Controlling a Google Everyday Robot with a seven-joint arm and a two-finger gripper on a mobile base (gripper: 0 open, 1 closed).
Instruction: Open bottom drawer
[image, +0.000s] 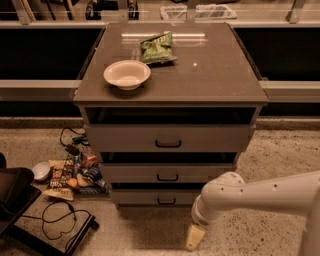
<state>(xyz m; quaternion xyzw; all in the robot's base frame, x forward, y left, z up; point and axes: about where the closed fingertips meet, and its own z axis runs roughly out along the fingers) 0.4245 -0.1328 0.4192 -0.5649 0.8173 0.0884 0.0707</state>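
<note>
The grey cabinet (170, 80) has three drawers. The bottom drawer (150, 198) is the lowest and narrowest front, with a small black bar handle (166, 201). It stands closed, about level with the drawer above. My white arm (260, 194) comes in from the right, low over the floor. The gripper (194, 237) hangs below the arm's elbow, in front of the cabinet's lower right corner, to the right of and below the bottom drawer's handle, not touching it.
A white bowl (127, 74) and a green chip bag (157, 48) lie on the cabinet top. Snack packets (67, 175), cables (60, 220) and a dark device (15, 192) lie on the floor at the left. A rail runs behind the cabinet.
</note>
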